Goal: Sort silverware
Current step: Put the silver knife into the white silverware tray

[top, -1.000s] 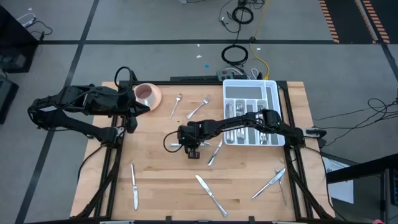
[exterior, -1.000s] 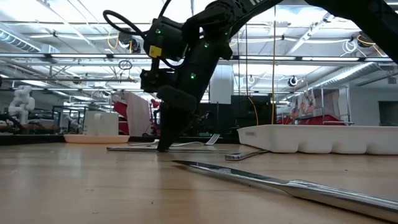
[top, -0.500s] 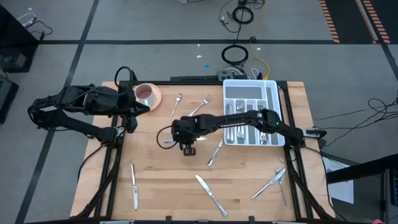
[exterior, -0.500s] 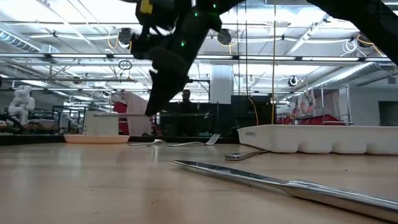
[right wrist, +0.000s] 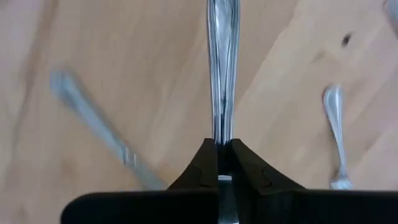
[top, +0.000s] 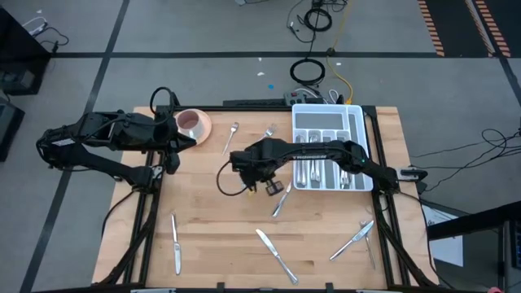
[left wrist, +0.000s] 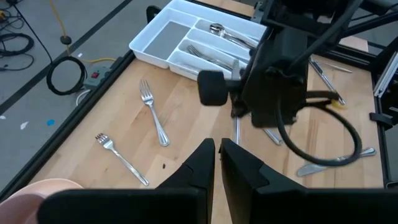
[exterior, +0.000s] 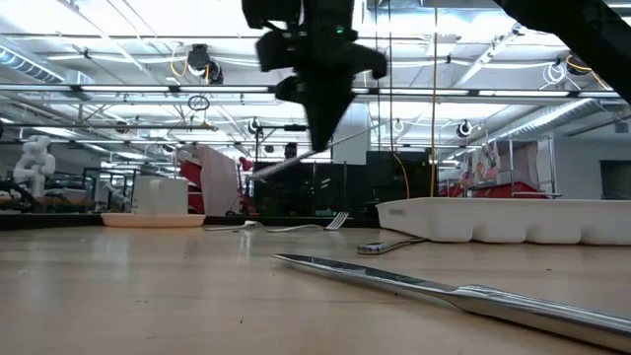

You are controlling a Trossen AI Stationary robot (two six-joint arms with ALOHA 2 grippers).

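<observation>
One piece of silverware (right wrist: pixel 222 62) is pinched tight in the right gripper (right wrist: pixel 219 163), whose fingers are clamped on its slim handle. A second ago this gripper was down on the wood near the middle of the table (top: pixel 212 236); now it has come up and swung toward the white tray (top: pixel 327 146) at the table's right back corner. So the pick-up worked, and the carry to the tray comes next. It is a knife; its thin blade shows past the fingers. The left gripper (left wrist: pixel 217 163) waits nearly shut and empty by the pink bowl (top: pixel 194 124) at the left back corner. Two forks (left wrist: pixel 152 112) lie near the back edge, and knives (top: pixel 275 254) lie along the front edge.
</observation>
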